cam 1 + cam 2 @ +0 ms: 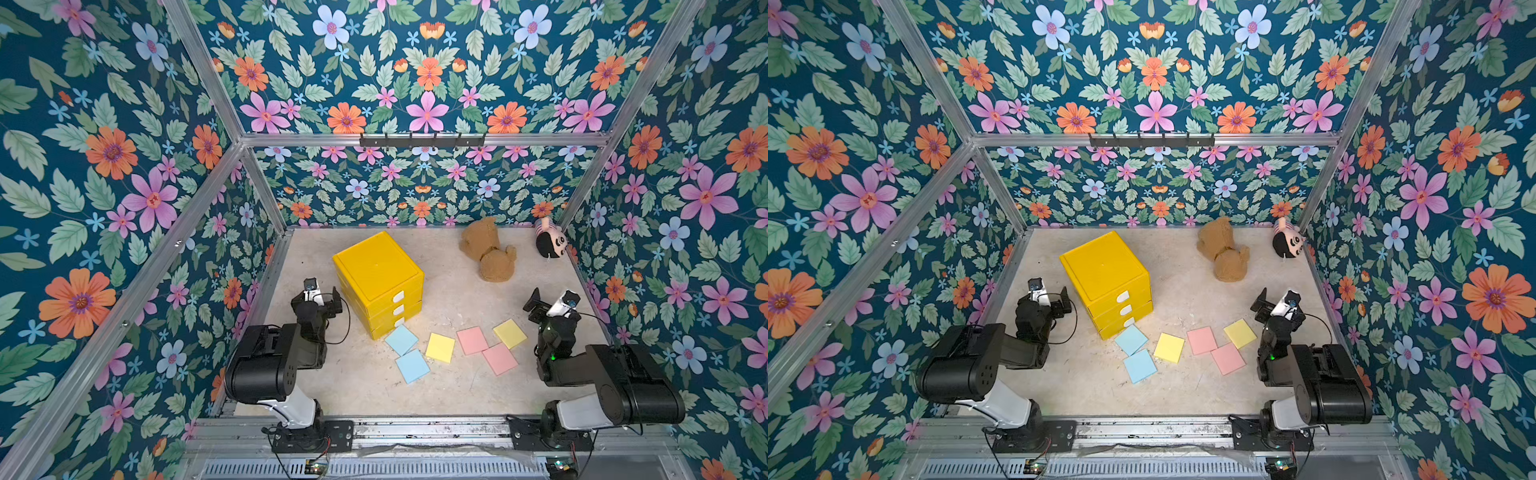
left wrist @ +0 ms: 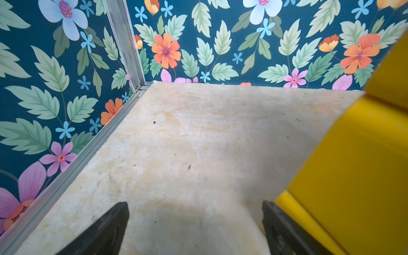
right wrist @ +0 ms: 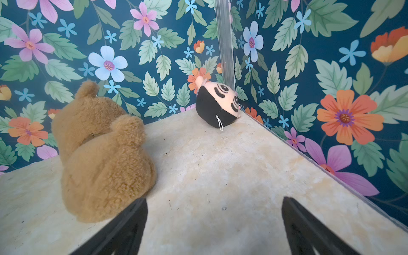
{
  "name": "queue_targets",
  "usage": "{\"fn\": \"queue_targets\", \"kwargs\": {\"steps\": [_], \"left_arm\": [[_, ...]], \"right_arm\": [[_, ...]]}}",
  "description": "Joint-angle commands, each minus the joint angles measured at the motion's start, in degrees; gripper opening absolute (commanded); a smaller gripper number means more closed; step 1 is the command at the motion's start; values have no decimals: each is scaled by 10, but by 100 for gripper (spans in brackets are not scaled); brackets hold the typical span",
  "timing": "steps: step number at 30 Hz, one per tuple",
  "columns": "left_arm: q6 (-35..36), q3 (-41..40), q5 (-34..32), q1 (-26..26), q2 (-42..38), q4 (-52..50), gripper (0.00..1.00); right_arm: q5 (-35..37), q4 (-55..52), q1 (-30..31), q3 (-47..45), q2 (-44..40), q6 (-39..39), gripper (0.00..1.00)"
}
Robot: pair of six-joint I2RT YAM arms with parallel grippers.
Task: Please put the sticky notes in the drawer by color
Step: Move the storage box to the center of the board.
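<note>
Laid flat near bench (image 1: 453, 299) front edge, probably for reach: thin square paper sticky notes (image 1: 440, 348) before shut bright yellow plastic drawer cabinet (image 1: 378, 274). Left hand (image 2: 195, 207), right hand (image 3: 214, 202) spread, empty.

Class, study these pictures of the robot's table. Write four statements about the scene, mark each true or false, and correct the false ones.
1. All three drawers of the yellow drawer cabinet are shut. True.
2. Six sticky notes lie on the table: two blue, two yellow, two pink. True.
3. The left gripper holds a blue note. False: its fingers are apart and empty.
4. The teddy bear sits on top of the cabinet. False: it lies on the table, apart from the cabinet.
</note>
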Motion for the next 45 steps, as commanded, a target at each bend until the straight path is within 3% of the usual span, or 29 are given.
{"fn": "queue_targets", "kwargs": {"steps": [1, 24, 27, 32, 40, 45], "left_arm": [[1, 0, 4, 0, -1, 17, 100], [5, -13, 4, -3, -18, 30, 100], [4, -29, -12, -5, -68, 15, 100], [6, -33, -36, -20, -167, -65, 100], [-64, 32, -59, -55, -310, -310, 100], [-128, 78, -54, -86, -372, -456, 100]], "right_arm": [[-2, 26, -1, 0, 1, -5, 99], [9, 35, -1, -9, -11, -4, 99], [13, 29, 0, -27, -57, -2, 99], [13, -70, -1, -35, -192, 2, 99], [-41, -321, 0, -12, -454, 28, 99], [-101, -426, 1, 5, -537, 81, 99]]}}
